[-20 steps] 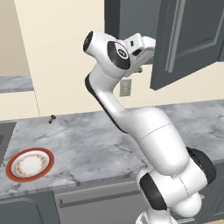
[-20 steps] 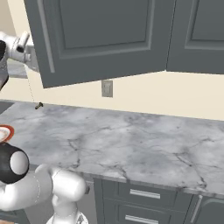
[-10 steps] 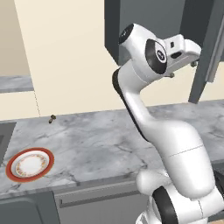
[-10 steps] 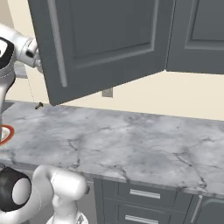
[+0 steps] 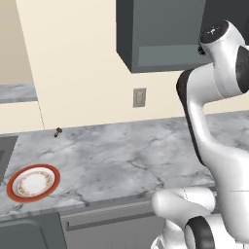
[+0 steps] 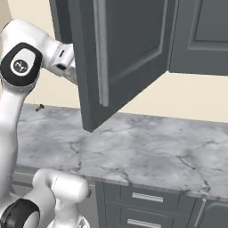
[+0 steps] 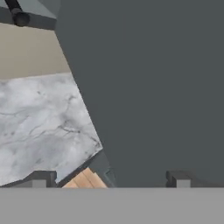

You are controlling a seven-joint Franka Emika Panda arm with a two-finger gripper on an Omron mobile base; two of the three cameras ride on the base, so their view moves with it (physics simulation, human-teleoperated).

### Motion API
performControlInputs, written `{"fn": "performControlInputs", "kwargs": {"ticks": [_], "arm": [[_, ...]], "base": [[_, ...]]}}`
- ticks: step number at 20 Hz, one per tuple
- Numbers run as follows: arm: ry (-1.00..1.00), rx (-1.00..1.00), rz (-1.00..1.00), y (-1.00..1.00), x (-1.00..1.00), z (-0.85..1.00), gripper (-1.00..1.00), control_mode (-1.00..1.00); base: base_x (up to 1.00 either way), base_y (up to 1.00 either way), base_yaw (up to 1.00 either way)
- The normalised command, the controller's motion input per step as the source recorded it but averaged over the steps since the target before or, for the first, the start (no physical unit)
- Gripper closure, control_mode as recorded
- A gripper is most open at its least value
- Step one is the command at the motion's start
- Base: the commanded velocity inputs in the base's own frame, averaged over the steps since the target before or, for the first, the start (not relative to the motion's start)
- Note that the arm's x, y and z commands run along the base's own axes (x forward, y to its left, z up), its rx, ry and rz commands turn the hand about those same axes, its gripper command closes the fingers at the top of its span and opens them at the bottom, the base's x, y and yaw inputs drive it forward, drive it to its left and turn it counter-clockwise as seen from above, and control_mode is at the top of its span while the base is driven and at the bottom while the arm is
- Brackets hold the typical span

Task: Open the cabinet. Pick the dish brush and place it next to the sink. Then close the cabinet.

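The pincer (image 7: 109, 179) stands wide apart, gripping nothing, its tips on the inner side of the dark grey recessed-panel cabinet door (image 6: 129, 53) (swung open). The small black dish brush (image 7: 16, 13) lies inside the cabinet, above the grey marble worktop (image 5: 121, 155).

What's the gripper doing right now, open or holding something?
Gripper: open, jaws spread wide and holding nothing; the cabinet door fills the space right in front of it.
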Motion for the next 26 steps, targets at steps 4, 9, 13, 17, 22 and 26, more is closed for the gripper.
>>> {"fn": "performControlInputs", "kwargs": {"ticks": [4,9,13,17,22,26], "arm": [[-0.12,0.19,0.0,-1.0,-0.33,0.0,-1.0,-1.0],[-0.13,0.25,0.06,-0.44,-0.05,0.0,-1.0,-1.0],[-0.11,0.19,0.18,0.62,0.05,-0.02,-1.0,-1.0],[-0.12,0.03,0.17,1.0,0.45,0.0,-1.0,-1.0],[-0.18,0.01,0.23,0.36,0.92,0.0,-1.0,-1.0],[-0.06,0.0,0.15,-0.02,1.0,0.11,-1.0,-1.0]], "base": [[0.0,0.0,0.0],[0.0,0.0,0.0],[0.0,0.0,0.0],[0.0,0.0,0.0],[0.0,0.0,0.0],[0.0,0.0,0.0]]}}
